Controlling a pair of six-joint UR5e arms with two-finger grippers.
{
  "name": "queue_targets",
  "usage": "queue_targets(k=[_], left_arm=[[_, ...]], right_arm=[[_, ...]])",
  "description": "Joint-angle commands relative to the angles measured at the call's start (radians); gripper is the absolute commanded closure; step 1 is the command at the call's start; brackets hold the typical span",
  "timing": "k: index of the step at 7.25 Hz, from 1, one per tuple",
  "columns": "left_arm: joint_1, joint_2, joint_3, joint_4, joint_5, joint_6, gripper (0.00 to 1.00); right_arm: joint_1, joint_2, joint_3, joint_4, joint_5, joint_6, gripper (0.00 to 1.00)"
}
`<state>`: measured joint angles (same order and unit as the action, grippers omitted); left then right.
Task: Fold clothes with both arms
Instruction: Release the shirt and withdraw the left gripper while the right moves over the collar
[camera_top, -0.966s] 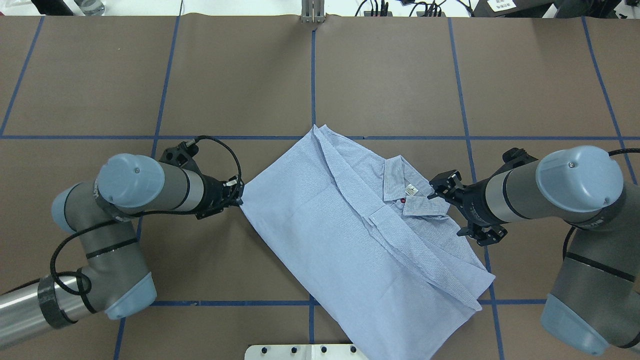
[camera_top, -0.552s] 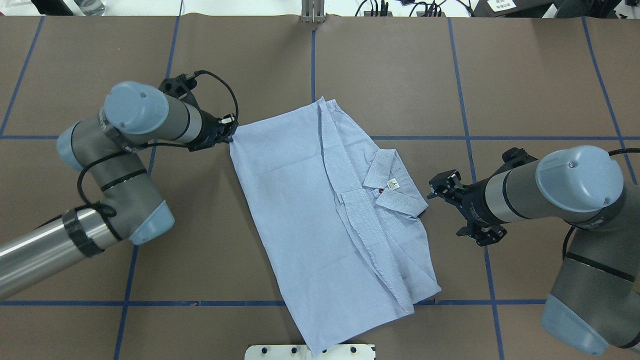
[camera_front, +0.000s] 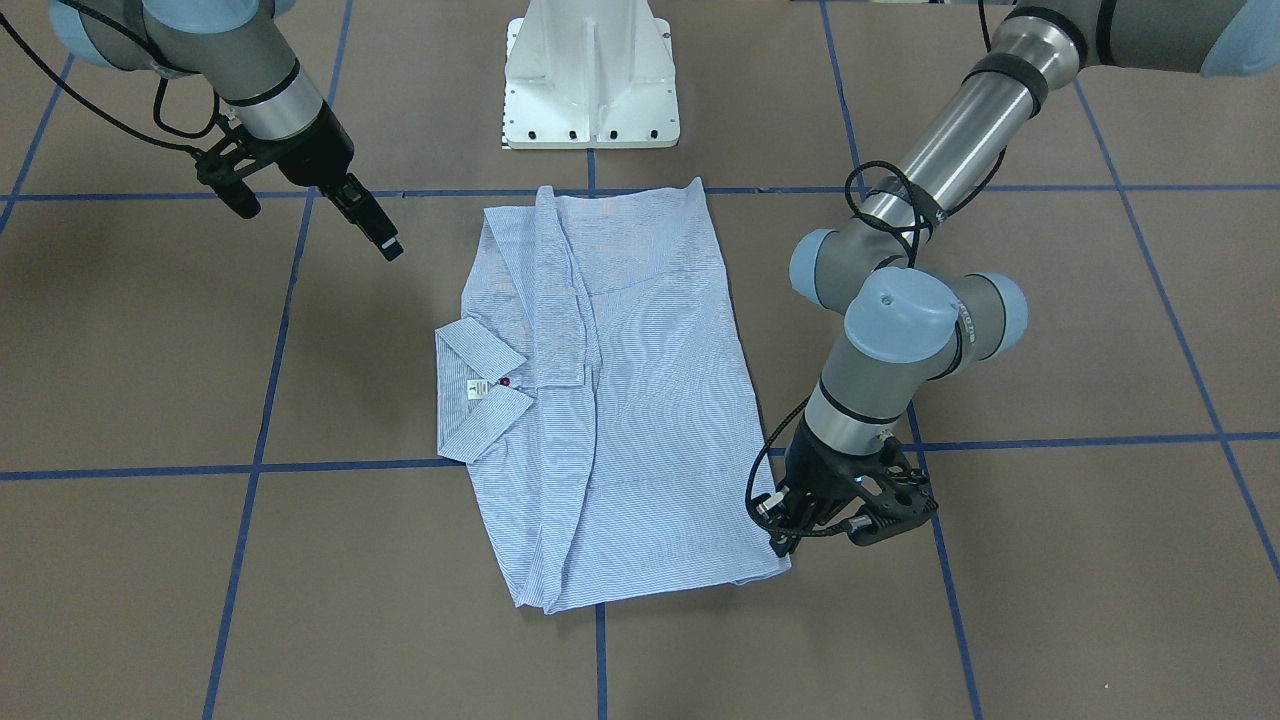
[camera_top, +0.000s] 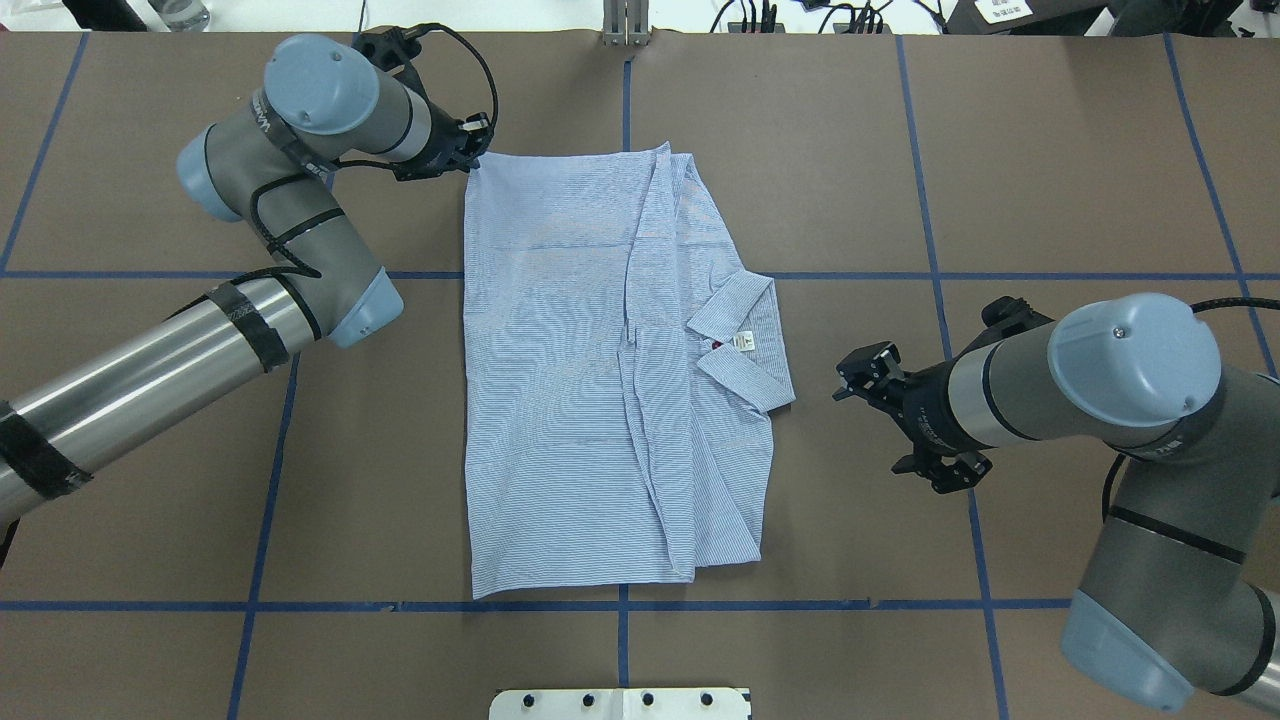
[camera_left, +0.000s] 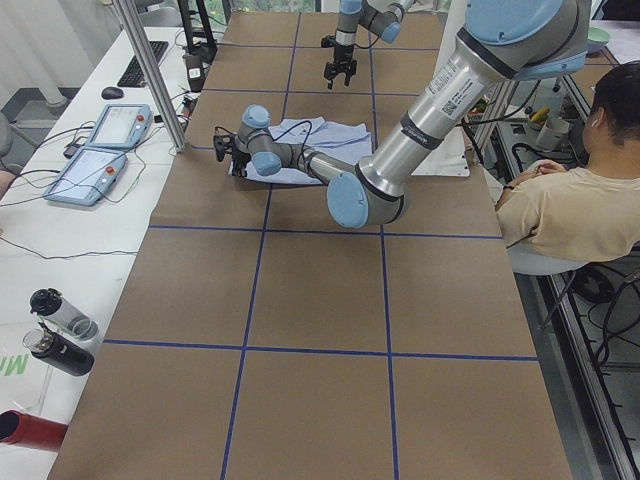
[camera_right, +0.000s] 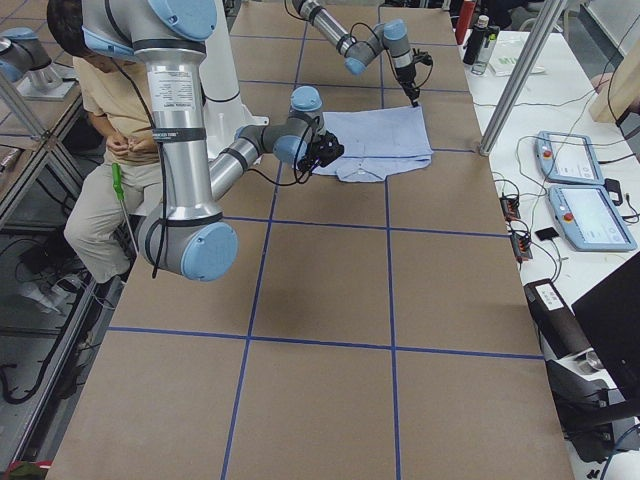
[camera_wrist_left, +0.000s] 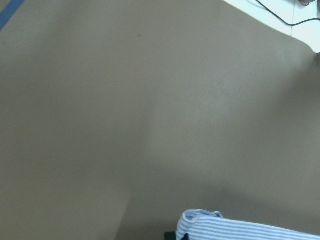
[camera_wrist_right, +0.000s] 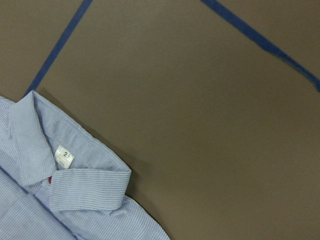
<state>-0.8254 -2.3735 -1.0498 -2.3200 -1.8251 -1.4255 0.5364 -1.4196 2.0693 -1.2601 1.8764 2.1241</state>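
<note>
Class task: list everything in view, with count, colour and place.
light blue-and-white striped fabric shirt: one, blue-white, flat mid-table
brown paper-covered table: one, brown with blue tape lines, under everything
white metal pedestal base: one, white, robot-side table edge
grey-blue screen pendants: two, white side bench
seated person: one, beige top, behind the robot
left arm's black end effector: one, shut on shirt corner
right arm's black end effector: one, open, right of shirt, not touching

One shirt (camera_top: 560, 400), two arms (camera_top: 140, 370) (camera_top: 1130, 360), one left pincer (camera_top: 468, 158), one right pincer (camera_top: 878, 420), one white pedestal (camera_front: 590, 80).
</note>
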Motion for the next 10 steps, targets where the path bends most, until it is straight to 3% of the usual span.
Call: queue_targets(k=[1, 2, 3, 5, 7, 10], left_arm=[[-0.042, 0.003, -0.036, 0.003, -0.038, 0.057, 0.29], [-0.049, 0.14, -0.196, 0.001, -0.162, 0.059, 0.29], [-0.06, 0.265, -0.363, 0.002, -0.202, 0.06, 0.29], [-0.066, 0.434, -0.554, 0.002, -0.255, 0.063, 0.29], [-0.077, 0.541, -0.663, 0.002, -0.299, 0.109, 0.29], [-0.081, 0.62, -0.707, 0.002, -0.298, 0.22, 0.3]], right_arm=[[-0.057, 0.113, -0.056, -0.002, -0.119, 0.001, 0.0], [-0.094, 0.138, -0.06, -0.004, -0.156, 0.001, 0.0], [-0.125, 0.166, -0.06, -0.046, -0.167, -0.007, 0.0], [-0.237, 0.288, -0.061, -0.271, -0.265, -0.222, 0.0], [-0.286, 0.37, -0.072, -0.445, -0.293, -0.451, 0.0], [-0.306, 0.583, -0.262, -0.617, -0.307, -0.767, 0.0]])
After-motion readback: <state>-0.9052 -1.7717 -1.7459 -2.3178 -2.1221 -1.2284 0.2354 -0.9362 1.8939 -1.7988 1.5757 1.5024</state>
